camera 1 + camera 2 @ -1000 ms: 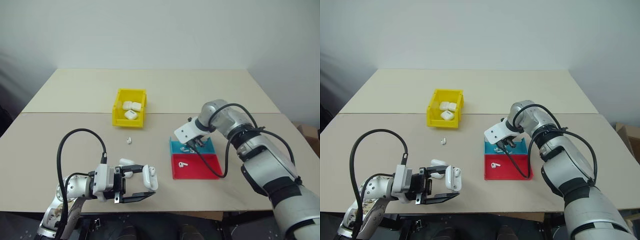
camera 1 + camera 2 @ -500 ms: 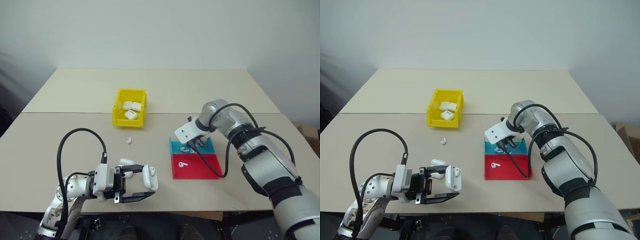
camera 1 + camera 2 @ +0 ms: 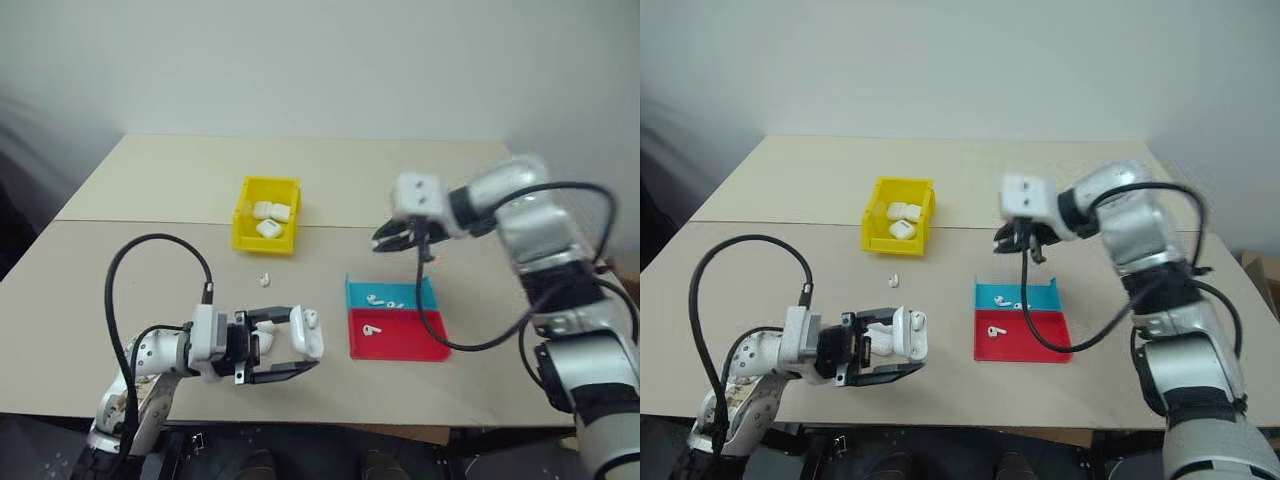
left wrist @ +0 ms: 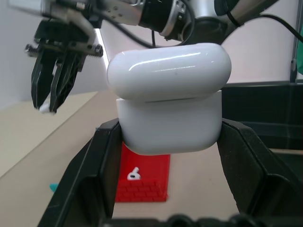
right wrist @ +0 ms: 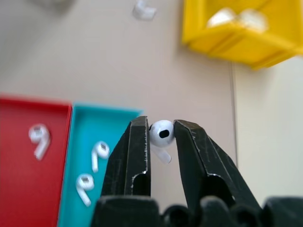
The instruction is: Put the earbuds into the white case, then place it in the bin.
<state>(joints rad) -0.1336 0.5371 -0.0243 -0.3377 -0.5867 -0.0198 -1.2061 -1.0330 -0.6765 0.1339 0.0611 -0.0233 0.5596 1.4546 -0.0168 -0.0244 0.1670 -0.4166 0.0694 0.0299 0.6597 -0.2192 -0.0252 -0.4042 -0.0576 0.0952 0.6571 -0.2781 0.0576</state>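
Above the teal tray [image 3: 392, 292], the right gripper [image 5: 162, 142] pinches one earbud [image 5: 161, 133] between its black fingertips. Near the table's [image 3: 150, 180] front edge, the left gripper [image 4: 170, 142] clamps the white case [image 4: 169, 97], lid up. The yellow bin [image 3: 245, 236] sits farther back, holding other cases.

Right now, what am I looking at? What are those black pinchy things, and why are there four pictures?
It's a robot with two arms. Two pictures come from cameras on its head, two from cameras on its wrists. The black pinchers are its jaws. The left gripper squeezes a white case. The right gripper, raised above the table, pinches a tiny earbud. On the table sit a yellow bin holding more cases, a teal tray and a red tray with earbuds, and one loose earbud.
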